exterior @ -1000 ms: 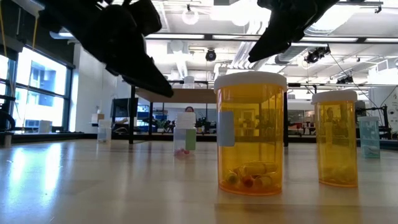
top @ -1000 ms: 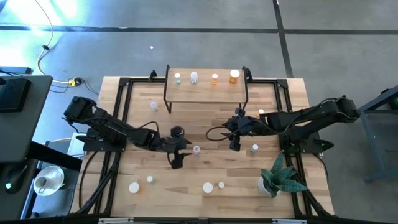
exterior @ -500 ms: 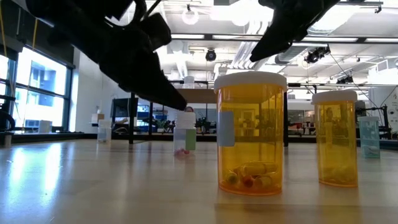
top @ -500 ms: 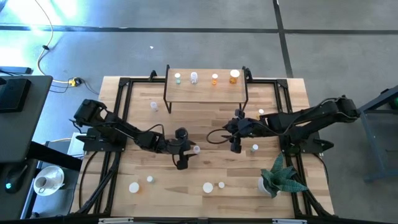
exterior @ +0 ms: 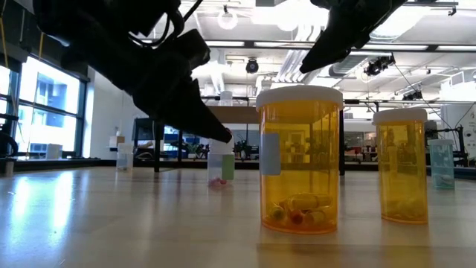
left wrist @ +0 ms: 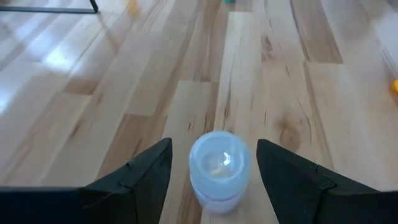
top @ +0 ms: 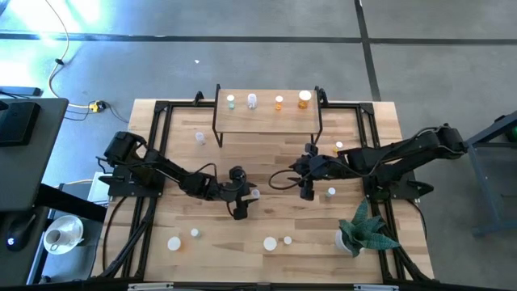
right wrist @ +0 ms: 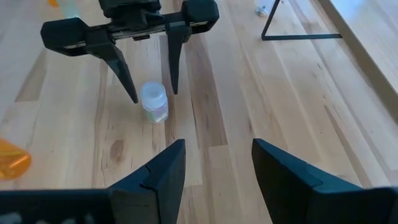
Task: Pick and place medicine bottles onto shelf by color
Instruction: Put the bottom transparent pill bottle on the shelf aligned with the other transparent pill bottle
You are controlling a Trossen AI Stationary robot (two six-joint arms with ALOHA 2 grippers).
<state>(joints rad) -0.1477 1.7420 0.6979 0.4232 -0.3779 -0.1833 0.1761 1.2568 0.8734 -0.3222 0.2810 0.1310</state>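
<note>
The small whitish bottle (left wrist: 219, 167) stands upright on the worktop (top: 266, 162), about in the middle, a little in front of the shelf (top: 266, 106). The left claw (top: 247, 194) is around it: in the left wrist view its two fingers stand wide on both sides of the bottle, with a clear gap on each side, so it touches nothing and holds nothing. The right wrist view shows the same, the fingers (right wrist: 122, 73) straddling the bottle without contact. I judge the task is only partly done: four bottles already stand in a row on the shelf, two pale ones to the left and two orange ones to the right, while about eight bottles are left on the worktop, several near the front edge. The right claw (top: 305, 187) waits near the middle, its fingers apart and empty, beside another small bottle (top: 331, 192).
</note>
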